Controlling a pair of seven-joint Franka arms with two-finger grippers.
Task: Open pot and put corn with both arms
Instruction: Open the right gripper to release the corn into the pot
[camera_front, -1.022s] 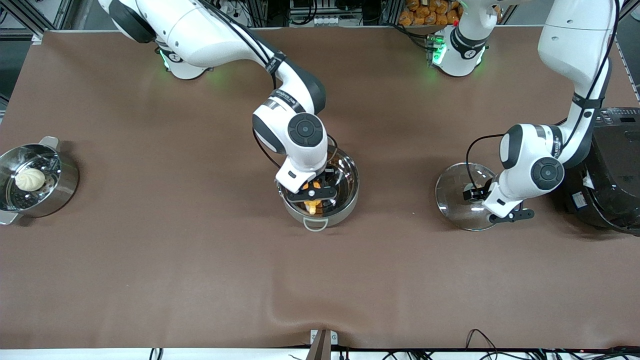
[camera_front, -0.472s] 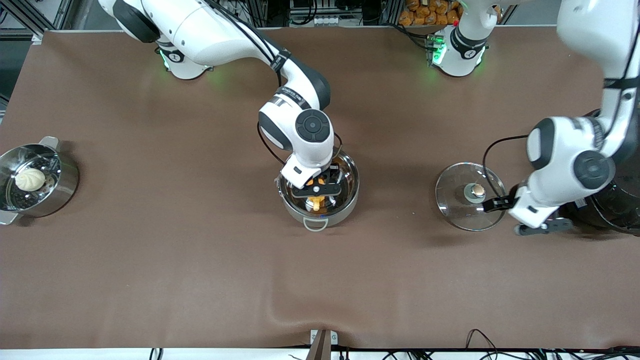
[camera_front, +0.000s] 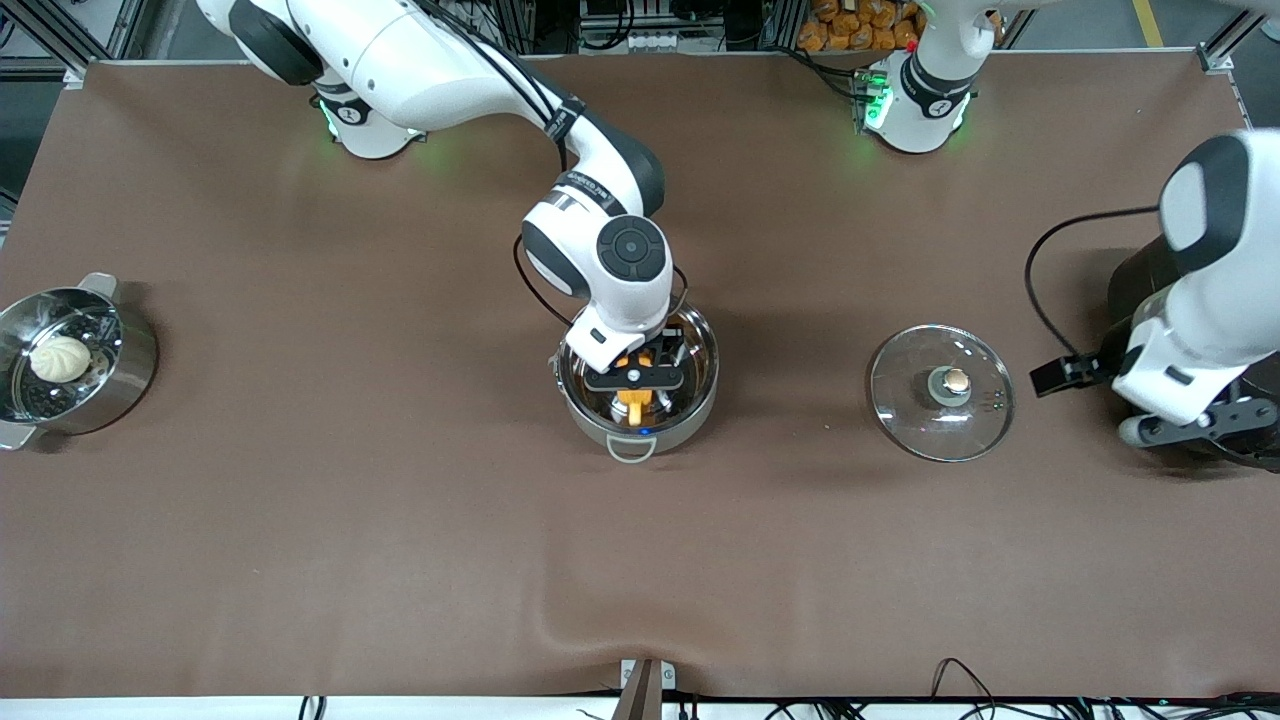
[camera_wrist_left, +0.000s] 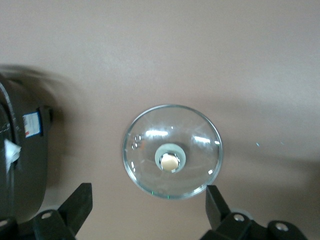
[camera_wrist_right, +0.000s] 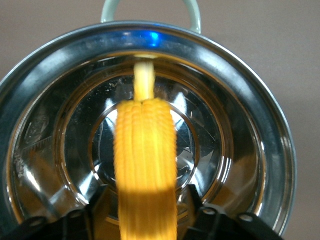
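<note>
Gripping: right gripper (camera_front: 634, 385) opening, releasing corn (camera_wrist_right: 145, 165) between both fingers, inside open pot (camera_front: 700, 395).
Right arm pose: bent down from its base, wrist over pot.
Corn: stalk end at pot wall, by loop handle (camera_wrist_right: 150, 7).
Left gripper (camera_wrist_left: 147, 212): fingers spread, raised, over table beside lid (camera_wrist_left: 172, 151).
Lid: flat on table, toward left arm's end.
Hidden: corn's near end cut off; rice cooker (camera_wrist_left: 20, 160) partly cut off.
</note>
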